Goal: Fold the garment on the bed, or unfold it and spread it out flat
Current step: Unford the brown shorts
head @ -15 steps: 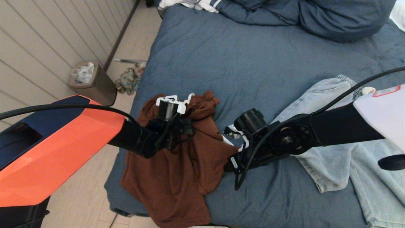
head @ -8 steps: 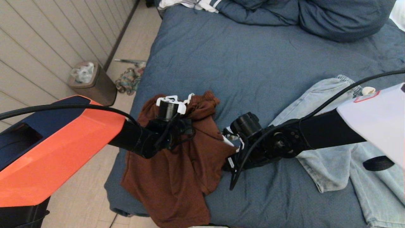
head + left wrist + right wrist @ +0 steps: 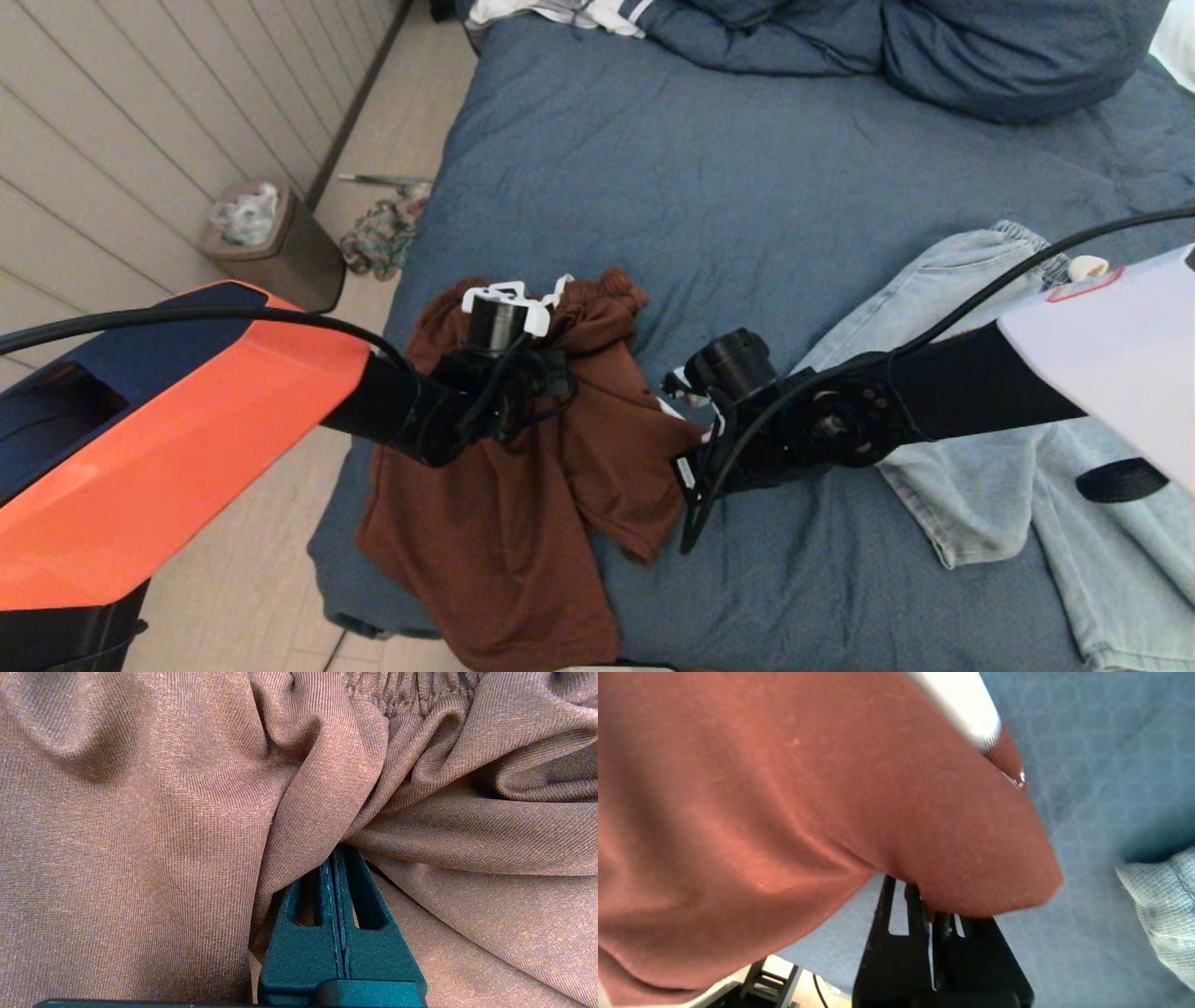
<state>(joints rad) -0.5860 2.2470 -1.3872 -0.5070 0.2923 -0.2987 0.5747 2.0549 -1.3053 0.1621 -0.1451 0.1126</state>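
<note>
The brown garment (image 3: 523,485) lies bunched at the near left side of the bed (image 3: 747,168), with its bottom part hanging over the edge. Both claws grip it.

The left claw (image 3: 337,858) is clenched on a fold near the top of the cloth, close to the ruffled waistband (image 3: 411,688). The right claw (image 3: 927,907) is clenched on the edge of the cloth at its right side, lifting that part a little off the bed. Holding two spots well apart is probably a way to pull the cloth open and lay it flat — one pinch alone would only drag the whole heap.

The head view shows the whole scene: the two arms, the brown heap between them, and light blue jeans (image 3: 1008,467) lying flat on the right, under the right arm. But the arms hide the claw tips there. The wrist views fill that in. The left wrist view shows the closed fingers (image 3: 303,933) buried in folds of brown cloth. The right wrist view shows the cloth hanging in the air over the blue cover, with a corner of the jeans (image 3: 1164,905) off to one side.

The cloth is not flat yet — it looks like the spreading has only begun.
</note>
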